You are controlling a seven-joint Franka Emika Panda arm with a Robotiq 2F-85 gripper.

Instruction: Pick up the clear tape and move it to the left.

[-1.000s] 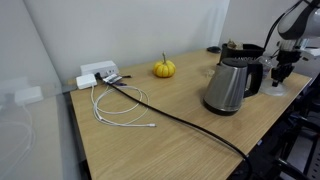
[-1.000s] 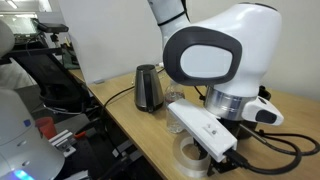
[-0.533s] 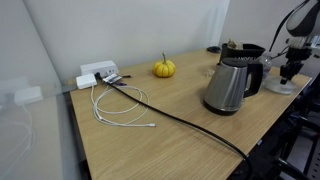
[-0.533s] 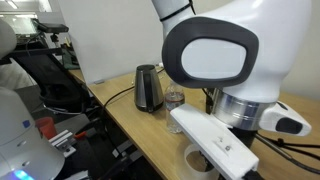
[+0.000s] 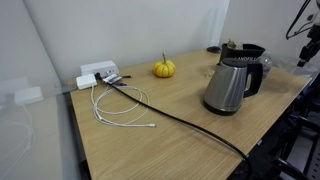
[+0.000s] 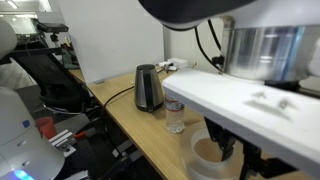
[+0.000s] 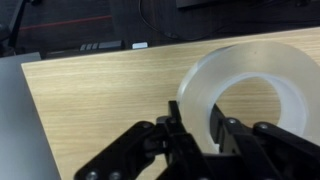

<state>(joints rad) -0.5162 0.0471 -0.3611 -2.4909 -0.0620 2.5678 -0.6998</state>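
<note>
In the wrist view the clear tape point(image 7: 262, 62) is a wide whitish translucent ring that fills the right half. My gripper point(image 7: 203, 124) is shut on the ring's wall, one black finger inside the hole and one outside. The roll hangs above the wooden table point(image 7: 90, 100). In an exterior view the tape point(image 6: 203, 163) shows at the bottom under the blurred arm, with a dark finger point(image 6: 227, 147) in it. In an exterior view only a piece of the arm point(image 5: 311, 38) shows at the right edge; the tape is faintly visible there.
A steel kettle point(image 5: 232, 82) stands at the right of the table and also shows in an exterior view point(image 6: 149, 88). A small pumpkin point(image 5: 164, 68), a white power strip point(image 5: 98, 73), a coiled white cable point(image 5: 118, 108) and a black cable point(image 5: 190, 125) lie further left. A clear plastic bottle point(image 6: 175, 115) stands near the kettle.
My gripper has risen from the table beside the kettle with the tape in it. It has moved up and right, almost out of one exterior view, and closer to the other camera.
</note>
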